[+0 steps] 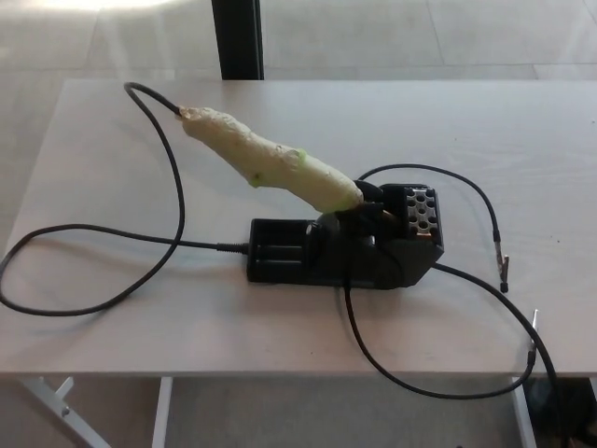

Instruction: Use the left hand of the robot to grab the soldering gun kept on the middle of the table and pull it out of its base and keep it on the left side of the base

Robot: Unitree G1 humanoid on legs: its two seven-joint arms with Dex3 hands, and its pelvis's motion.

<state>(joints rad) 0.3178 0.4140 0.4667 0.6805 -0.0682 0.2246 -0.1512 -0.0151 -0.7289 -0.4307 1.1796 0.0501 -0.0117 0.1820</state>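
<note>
The soldering gun sits in its base mid-table, handle angled toward ten o'clock. Neither hand shows, so the fingers' state cannot be told.

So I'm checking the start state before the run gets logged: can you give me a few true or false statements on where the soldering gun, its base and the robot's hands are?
1. The soldering gun sits in its base, handle slanting up toward the left. True.
2. The robot's left hand is closed around the gun. False: neither hand is in the head view.
3. A black cable loops over the left part of the table. True.
4. The gun lies flat on the table left of the base. False: its front end is still in the base.
5. The base stands near the middle of the table. True.
</note>
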